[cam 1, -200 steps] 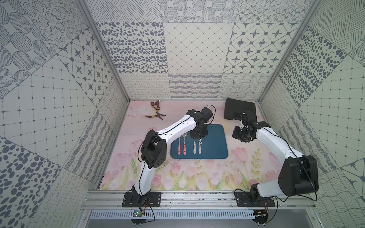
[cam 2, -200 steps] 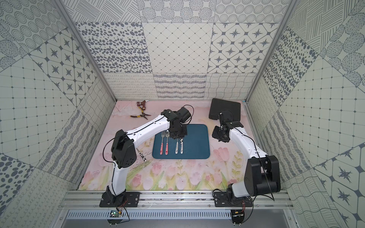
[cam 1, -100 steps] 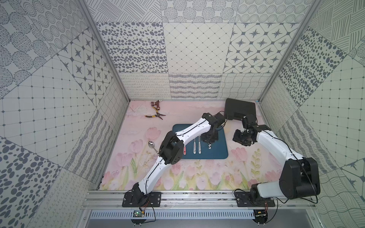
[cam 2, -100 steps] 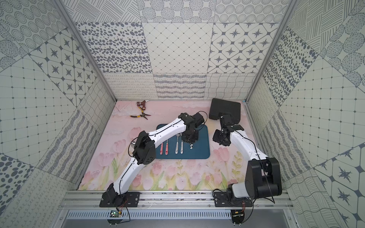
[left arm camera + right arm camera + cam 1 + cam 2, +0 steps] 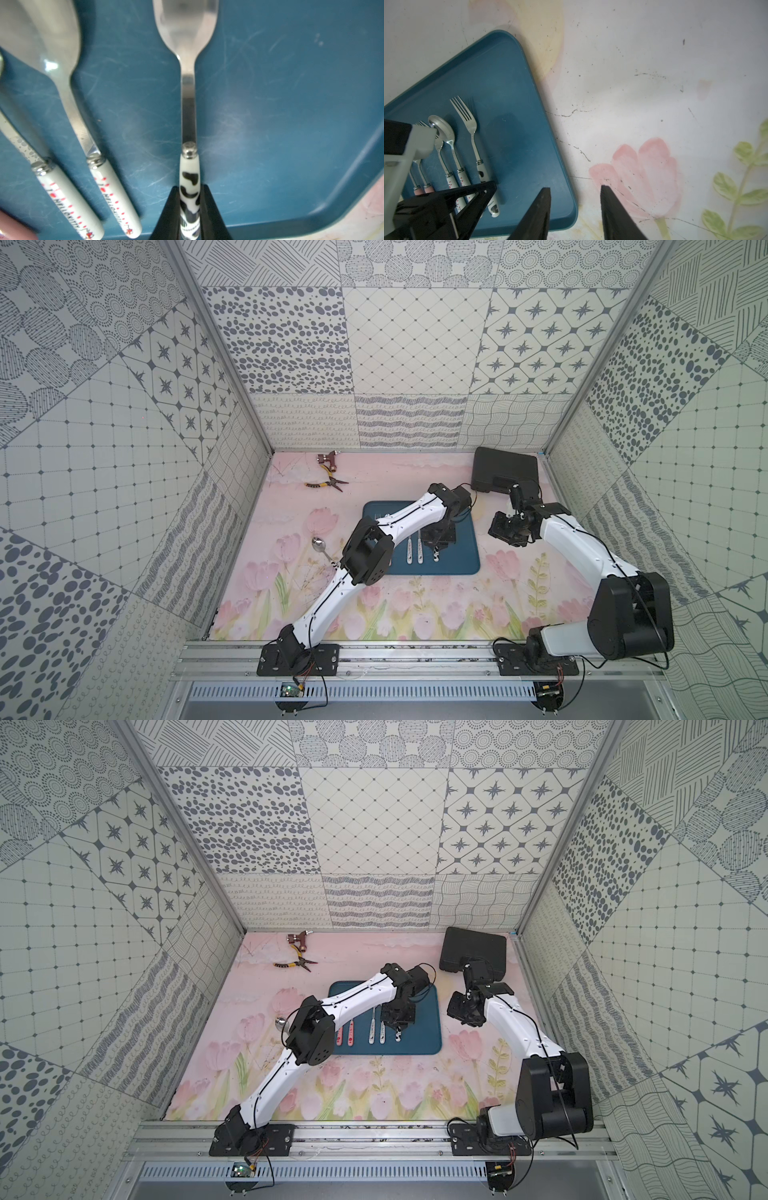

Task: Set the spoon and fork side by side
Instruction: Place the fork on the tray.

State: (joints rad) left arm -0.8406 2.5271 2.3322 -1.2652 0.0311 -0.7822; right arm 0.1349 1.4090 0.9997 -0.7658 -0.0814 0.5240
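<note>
Pink floral tabletop (image 5: pixel 374 614), blue tray (image 5: pixel 291 104) at centre; left gripper (image 5: pixel 190 188) clamped on cow-print handle of fork (image 5: pixel 188 93); fork over tray, parallel beside spoon (image 5: pixel 45 35); right gripper (image 5: pixel 575 187) part-open, empty, off tray; placement looks near done; release left

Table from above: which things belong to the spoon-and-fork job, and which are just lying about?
Job: cow-handled fork in the left hand, loose spoon, blue tray.
Lying about: pliers, brown fitting, black case.
</note>
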